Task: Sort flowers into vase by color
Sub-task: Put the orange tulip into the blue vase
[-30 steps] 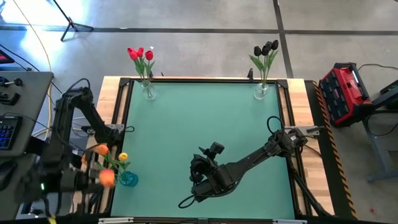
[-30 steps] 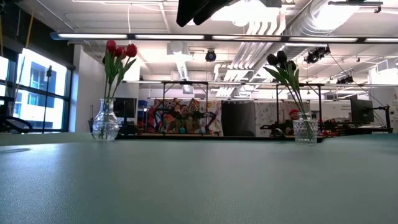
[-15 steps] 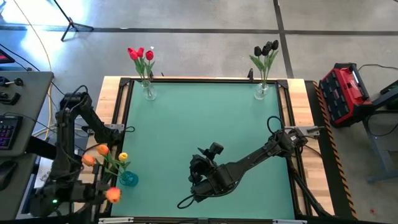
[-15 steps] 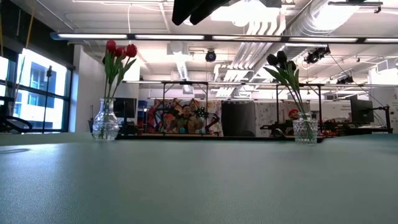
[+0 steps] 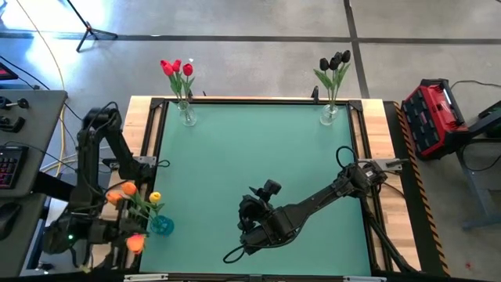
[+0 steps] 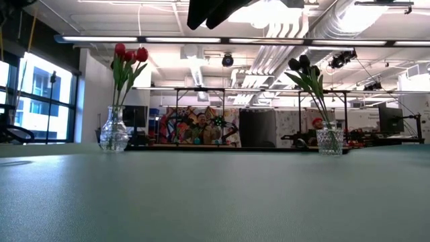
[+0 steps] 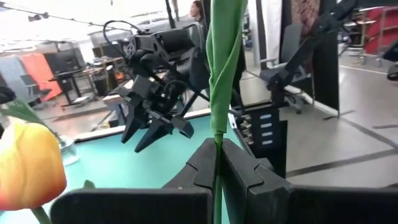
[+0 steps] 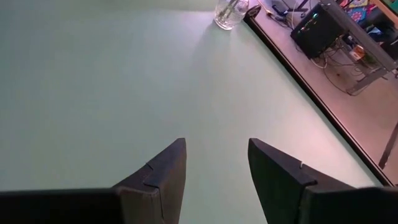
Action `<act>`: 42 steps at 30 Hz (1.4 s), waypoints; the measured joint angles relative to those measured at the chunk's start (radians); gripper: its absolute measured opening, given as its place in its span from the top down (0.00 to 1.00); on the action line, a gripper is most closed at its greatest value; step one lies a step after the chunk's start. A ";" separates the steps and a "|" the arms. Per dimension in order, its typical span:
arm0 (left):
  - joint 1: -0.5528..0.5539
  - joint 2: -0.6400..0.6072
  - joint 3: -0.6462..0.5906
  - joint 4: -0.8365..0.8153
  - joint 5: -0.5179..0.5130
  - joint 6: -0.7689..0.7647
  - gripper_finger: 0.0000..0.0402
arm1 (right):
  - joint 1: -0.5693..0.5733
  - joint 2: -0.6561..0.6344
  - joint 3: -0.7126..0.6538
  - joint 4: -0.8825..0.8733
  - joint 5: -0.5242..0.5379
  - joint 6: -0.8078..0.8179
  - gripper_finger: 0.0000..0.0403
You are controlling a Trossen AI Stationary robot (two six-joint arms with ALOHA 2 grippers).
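My left gripper [image 5: 124, 237] [image 7: 216, 144] hovers at the table's near left corner, shut on the green stem of an orange tulip whose head [image 5: 135, 243] shows beside it. Just to its right stands a blue vase [image 5: 160, 225] with orange and yellow tulips [image 5: 127, 190]. An orange head [image 7: 28, 174] looms close in the left wrist view. Red tulips [image 5: 177, 69] [image 6: 130, 55] stand in a glass vase at the far left corner, black tulips [image 5: 334, 61] [image 6: 304, 65] in one at the far right. My right gripper [image 5: 250, 227] [image 8: 214, 168] is open above the table's near middle. My left gripper pinches the tulip's thin green stem [image 7: 216, 127] between its two fingers, just below a wrapped leaf [image 7: 225, 62]. The fingers point level toward the table's right and lie across the stem. The tulip is lifted clear of the table, beside the blue vase.
The teal table top [image 5: 258, 164] lies bare between the three vases. A black frame and wooden border [image 5: 376, 141] edge it. A glass vase [image 8: 230, 12] shows ahead of my right gripper. A red toolbox [image 5: 434, 117] sits off the right side.
My left gripper has carried the orange tulip from beside the blue vase toward the table's near edge, its arm swinging along; the tulip's head now sits nearer the near left corner. My right arm has kept still.
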 joint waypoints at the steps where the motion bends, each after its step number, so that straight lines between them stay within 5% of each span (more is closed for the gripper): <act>1: -0.009 -0.012 -0.001 -0.016 0.001 -0.003 1.00 | -0.001 0.000 0.000 0.000 0.000 0.002 0.60; 8: -0.019 -0.040 -0.001 -0.220 0.001 -0.152 1.00 | -0.003 0.000 0.000 0.001 0.000 0.023 0.60; 15: -0.019 -0.041 -0.001 -0.515 0.010 -0.505 1.00 | -0.003 0.000 0.000 0.000 -0.005 0.016 0.60; 29: -0.006 -0.042 -0.025 -0.735 0.180 -0.836 0.98 | -0.004 0.000 0.000 0.000 -0.009 0.021 0.60; 42: 0.027 -0.042 -0.033 -0.726 0.220 -0.916 0.63 | -0.004 0.000 0.000 -0.001 -0.011 0.020 0.60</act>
